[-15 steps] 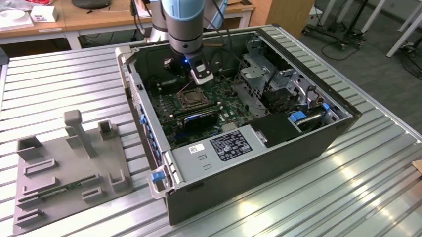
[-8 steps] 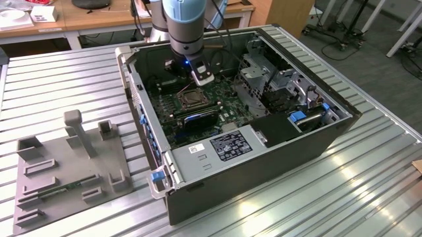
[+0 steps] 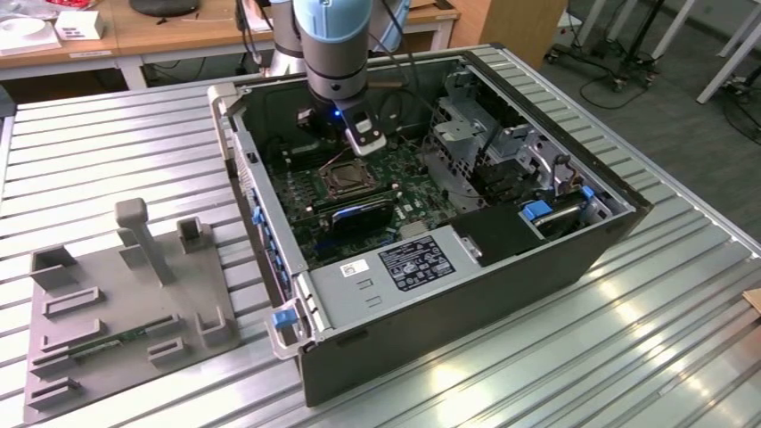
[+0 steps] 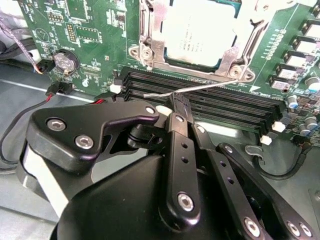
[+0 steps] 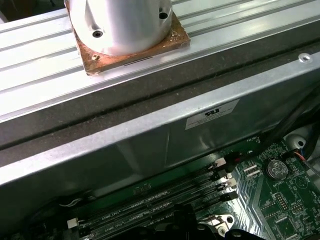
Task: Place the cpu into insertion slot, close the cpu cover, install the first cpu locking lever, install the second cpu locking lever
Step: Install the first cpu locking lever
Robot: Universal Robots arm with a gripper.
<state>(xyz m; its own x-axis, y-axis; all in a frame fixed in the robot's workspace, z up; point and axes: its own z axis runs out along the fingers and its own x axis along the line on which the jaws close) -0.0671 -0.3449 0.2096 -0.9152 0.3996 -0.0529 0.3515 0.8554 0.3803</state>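
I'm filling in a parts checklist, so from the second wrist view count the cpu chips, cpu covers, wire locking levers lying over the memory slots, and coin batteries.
cpu: 1
cpu cover: 1
locking lever over the memory slots: 1
coin battery: 1
Total: 4

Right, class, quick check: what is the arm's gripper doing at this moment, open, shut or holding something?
Gripper: fingers closed on nothing, just beside the thin metal locking lever, over the black memory slots beside the cpu seated under its cover.
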